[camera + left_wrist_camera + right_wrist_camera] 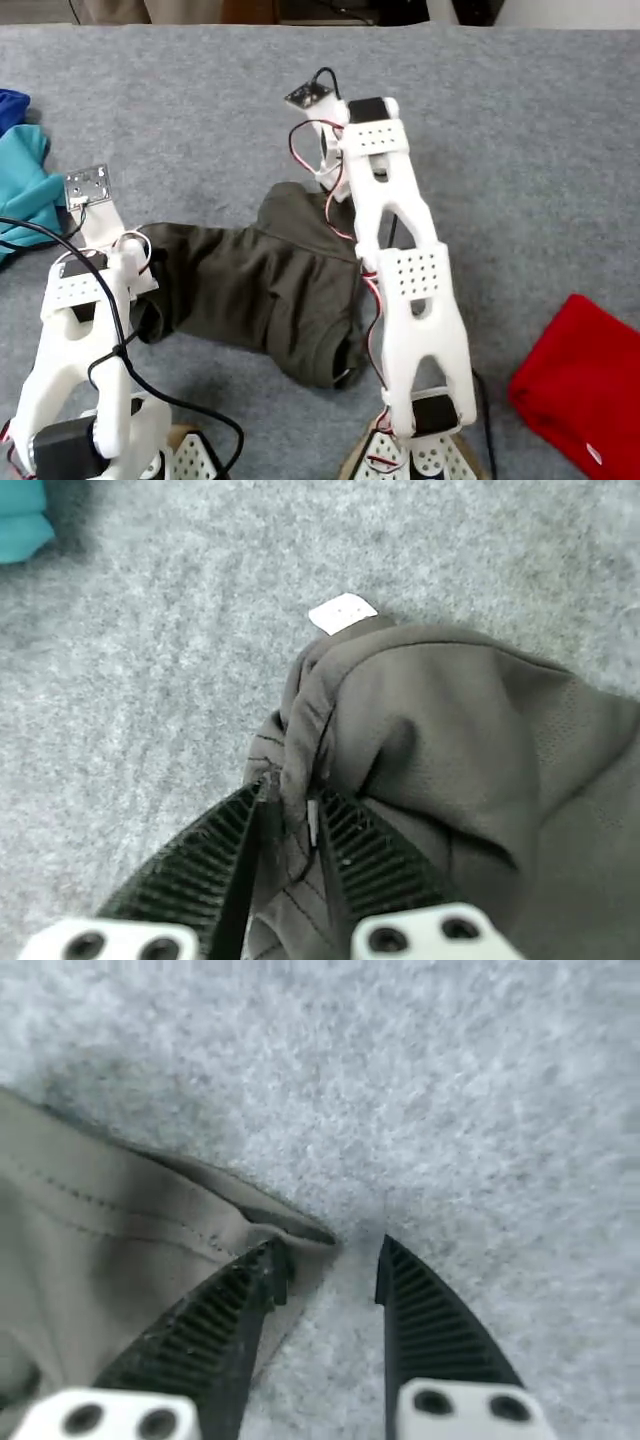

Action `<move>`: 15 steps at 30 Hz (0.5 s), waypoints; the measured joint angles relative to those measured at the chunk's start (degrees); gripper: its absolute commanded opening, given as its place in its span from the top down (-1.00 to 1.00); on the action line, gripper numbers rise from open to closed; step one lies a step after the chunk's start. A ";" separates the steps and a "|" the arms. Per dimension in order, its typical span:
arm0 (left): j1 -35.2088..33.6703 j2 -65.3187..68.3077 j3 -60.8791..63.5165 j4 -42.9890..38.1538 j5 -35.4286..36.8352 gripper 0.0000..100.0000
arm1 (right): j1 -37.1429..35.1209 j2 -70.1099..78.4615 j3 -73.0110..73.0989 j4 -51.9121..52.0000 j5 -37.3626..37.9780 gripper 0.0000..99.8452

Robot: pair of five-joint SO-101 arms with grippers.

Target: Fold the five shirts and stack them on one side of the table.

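Left claw (290,810) clamped on the dark shirt (480,740), right claw (330,1260) open at its far hem; we should seat the hem before closing.

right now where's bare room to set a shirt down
Bare grey felt cover lies between the white right arm and the red cloth shirt, and along the far edge. Crowded: the crumpled dark olive shirt, teal shirt at left.

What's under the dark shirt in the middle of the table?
The dark shirt lies on the grey table cover, visible all around it. Anything beneath its folds is covered.
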State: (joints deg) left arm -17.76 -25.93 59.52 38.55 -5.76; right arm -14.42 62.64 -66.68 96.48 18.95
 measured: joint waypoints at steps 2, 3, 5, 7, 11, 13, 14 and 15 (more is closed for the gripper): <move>0.00 0.00 0.00 0.00 0.00 0.96 | 0.00 0.62 -7.03 3.52 -0.79 0.66; 0.00 0.00 0.00 0.00 0.00 0.96 | 0.00 0.70 -9.32 4.04 -1.14 0.66; 0.00 0.00 0.00 0.00 0.00 0.96 | 0.00 0.70 -10.64 4.75 -1.76 0.66; 0.00 0.00 0.00 0.00 0.00 0.96 | 0.00 0.70 -10.29 4.84 -2.64 0.66; 0.00 0.00 0.00 0.00 0.00 0.96 | -1.05 0.70 -5.63 4.84 -4.40 0.66; 0.00 0.00 0.00 0.00 0.00 0.96 | -1.93 0.44 -2.81 4.84 -5.10 0.66; 0.00 0.00 0.00 0.00 0.00 0.96 | -2.20 0.09 -1.49 4.84 -5.45 0.66; 0.00 0.00 0.00 0.00 0.00 0.96 | -2.55 -0.44 -0.18 4.84 -5.80 0.66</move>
State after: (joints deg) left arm -17.76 -25.93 59.52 38.55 -5.76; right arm -16.97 62.20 -66.86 101.32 13.14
